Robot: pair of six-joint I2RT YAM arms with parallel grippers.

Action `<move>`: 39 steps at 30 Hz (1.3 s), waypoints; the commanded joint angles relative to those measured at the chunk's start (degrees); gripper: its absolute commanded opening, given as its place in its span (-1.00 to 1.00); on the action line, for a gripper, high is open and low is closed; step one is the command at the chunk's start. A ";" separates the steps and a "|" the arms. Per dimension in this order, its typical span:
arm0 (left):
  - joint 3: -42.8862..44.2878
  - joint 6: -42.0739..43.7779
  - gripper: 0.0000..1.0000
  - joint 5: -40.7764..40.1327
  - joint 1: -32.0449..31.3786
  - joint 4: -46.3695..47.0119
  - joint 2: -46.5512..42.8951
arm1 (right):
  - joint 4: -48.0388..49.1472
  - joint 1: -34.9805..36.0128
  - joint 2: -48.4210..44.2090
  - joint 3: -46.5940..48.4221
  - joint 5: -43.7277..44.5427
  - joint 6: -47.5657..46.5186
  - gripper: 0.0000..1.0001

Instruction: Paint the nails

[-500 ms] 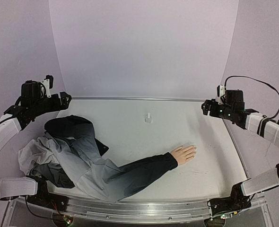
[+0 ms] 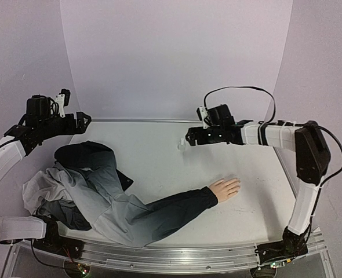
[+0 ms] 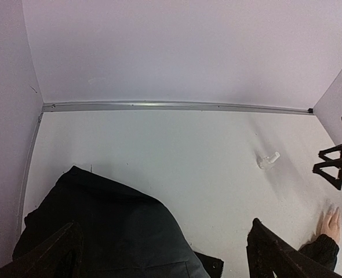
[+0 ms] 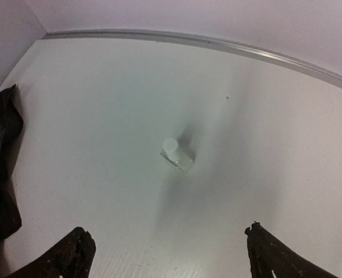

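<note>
Just right of centre in the lower half of the top view, we see the mannequin hand (image 2: 225,188) lying flat on the white table (image 2: 258,168), its pale peach fingers spread and pointing toward the right of the frame. The nails (image 2: 237,183) sit at those fingertips, too small for us to make out any detail. The hand's wrist disappears into a dark sleeve (image 2: 171,209) that runs down and left to a heap of dark and grey clothing (image 2: 81,185) in the lower left of the frame.

Higher up, near the middle of the top view, a small white bottle (image 2: 182,145) stands on the table, well apart from the mannequin hand. The right gripper (image 2: 189,139) hangs just beside it, the arm reaching in from the right edge. In the right wrist view the bottle (image 4: 175,152) sits at the centre of the frame, and the right gripper (image 4: 170,249) shows its two dark fingers wide apart at the bottom corners, touching nothing, so we read it as open and empty.

The left gripper (image 2: 81,120) is at the upper left of the top view, above the clothing. In the left wrist view its fingers are also spread wide with nothing held between them, and the left gripper (image 3: 165,255) looks down on the dark fabric; the bottle (image 3: 268,160) and the mannequin hand (image 3: 331,223) show at the right of that frame
</note>
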 commanded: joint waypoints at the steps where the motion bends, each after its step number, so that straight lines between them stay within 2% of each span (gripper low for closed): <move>1: 3.27 1.55 0.99 1.71 -0.28 0.50 -0.42 | -3.44 3.72 9.01 11.43 1.34 -0.01 0.83; 5: 3.43 1.57 0.99 2.30 -0.32 0.46 -0.53 | -7.67 5.81 18.06 21.94 4.79 0.29 0.74; 11: 3.60 1.38 0.99 2.88 -0.36 0.56 -0.42 | -13.99 6.32 26.90 33.09 11.28 2.50 0.42; 23: 3.67 1.38 0.99 3.31 -0.39 0.63 0.24 | -16.22 6.21 30.15 36.44 17.73 3.69 0.30; 28: 3.72 1.20 0.99 3.50 -0.38 0.63 0.81 | -16.49 5.91 31.97 38.36 18.77 4.82 0.14; 34: 3.71 1.16 0.99 3.59 -0.36 0.62 0.98 | -16.57 5.27 33.84 40.71 18.80 5.17 0.09; 39: 3.63 1.19 0.99 3.59 -0.39 0.54 1.12 | -16.57 4.92 34.91 41.94 18.30 5.25 -0.05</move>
